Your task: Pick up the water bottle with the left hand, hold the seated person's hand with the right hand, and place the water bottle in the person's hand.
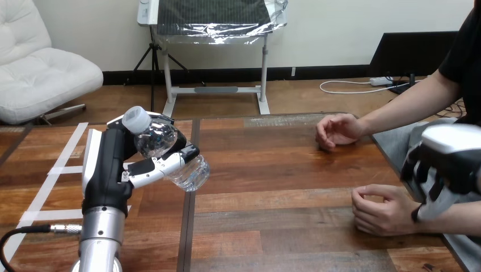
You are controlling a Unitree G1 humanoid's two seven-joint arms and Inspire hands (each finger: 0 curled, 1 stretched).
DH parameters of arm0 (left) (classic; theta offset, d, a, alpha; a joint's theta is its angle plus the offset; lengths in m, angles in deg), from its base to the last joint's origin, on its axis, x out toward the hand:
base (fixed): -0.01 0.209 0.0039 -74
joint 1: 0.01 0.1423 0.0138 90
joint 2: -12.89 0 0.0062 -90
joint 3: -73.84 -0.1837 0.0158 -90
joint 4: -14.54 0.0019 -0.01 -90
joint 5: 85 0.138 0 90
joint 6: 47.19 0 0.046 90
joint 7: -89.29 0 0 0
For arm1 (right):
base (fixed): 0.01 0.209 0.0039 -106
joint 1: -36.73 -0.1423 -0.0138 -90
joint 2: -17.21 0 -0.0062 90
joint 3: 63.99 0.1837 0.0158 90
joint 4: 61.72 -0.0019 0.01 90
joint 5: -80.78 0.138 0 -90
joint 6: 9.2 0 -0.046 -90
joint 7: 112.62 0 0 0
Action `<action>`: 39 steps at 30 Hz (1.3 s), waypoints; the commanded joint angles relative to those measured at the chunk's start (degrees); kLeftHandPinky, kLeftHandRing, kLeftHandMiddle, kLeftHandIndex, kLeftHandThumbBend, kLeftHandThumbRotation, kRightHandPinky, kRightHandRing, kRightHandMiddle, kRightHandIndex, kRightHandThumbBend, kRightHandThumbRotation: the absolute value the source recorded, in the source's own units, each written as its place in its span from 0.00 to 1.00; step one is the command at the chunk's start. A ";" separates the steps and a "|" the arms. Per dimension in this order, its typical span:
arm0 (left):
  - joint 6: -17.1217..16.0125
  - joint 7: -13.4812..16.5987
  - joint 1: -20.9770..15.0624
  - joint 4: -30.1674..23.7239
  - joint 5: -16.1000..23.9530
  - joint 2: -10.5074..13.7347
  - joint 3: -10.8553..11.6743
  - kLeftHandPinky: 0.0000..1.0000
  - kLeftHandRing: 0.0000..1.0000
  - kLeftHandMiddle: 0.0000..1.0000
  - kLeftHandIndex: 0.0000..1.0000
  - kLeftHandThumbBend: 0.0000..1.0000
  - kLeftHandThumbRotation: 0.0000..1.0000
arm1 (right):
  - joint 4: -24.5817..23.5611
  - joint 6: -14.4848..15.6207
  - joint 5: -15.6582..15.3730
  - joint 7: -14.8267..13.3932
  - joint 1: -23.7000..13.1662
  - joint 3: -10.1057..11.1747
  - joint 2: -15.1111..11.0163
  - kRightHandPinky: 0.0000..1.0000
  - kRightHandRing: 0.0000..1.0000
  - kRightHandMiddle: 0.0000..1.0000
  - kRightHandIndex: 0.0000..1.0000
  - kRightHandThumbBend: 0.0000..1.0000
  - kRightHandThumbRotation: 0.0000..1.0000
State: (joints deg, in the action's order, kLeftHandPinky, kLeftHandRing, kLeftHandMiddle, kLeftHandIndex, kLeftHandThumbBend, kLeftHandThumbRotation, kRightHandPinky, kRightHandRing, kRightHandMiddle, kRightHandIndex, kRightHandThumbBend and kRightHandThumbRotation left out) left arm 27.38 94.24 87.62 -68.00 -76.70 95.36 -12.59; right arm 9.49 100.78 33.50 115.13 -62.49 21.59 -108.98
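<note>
wooden table (272,187) runs across the foreground. over the table's left part the left hand (113,170) is raised, fingers wrapped round the clear water bottle (170,153), tilted above the table. at the table's right edge the right hand (448,161) hangs over the person's forearm (454,221); whether it grips, i cannot tell. the person's near hand (383,209) and far hand (337,131) rest curled on the table.

Head camera, looking forward and down, near the table (272,187)
</note>
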 commanded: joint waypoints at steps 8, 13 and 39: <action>-1.23 0.72 -5.22 0.26 -0.49 0.34 0.92 0.47 0.44 0.45 0.49 0.67 0.00 | -2.92 -1.46 -0.39 -2.37 -0.41 5.32 -2.43 0.46 0.60 0.69 0.69 0.75 0.00; -1.90 0.89 -5.43 0.84 -0.24 0.46 0.84 0.46 0.44 0.45 0.49 0.67 0.00 | -2.18 -2.27 -0.49 -3.28 -0.15 5.49 -2.56 0.50 0.62 0.70 0.69 0.75 0.00; -2.60 1.31 -5.57 1.49 -0.09 0.38 0.74 0.46 0.44 0.45 0.49 0.66 0.00 | 0.75 -3.93 -1.68 -4.04 -1.54 1.51 -1.11 0.54 0.68 0.74 0.72 0.76 0.00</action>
State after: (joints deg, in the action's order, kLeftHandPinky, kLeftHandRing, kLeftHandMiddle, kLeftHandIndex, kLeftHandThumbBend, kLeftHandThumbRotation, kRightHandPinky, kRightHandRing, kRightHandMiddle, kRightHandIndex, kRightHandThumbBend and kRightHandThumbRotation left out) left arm 27.22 94.79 87.08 -65.71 -76.39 95.36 -12.62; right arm 9.39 97.43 32.61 111.88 -61.84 24.05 -110.62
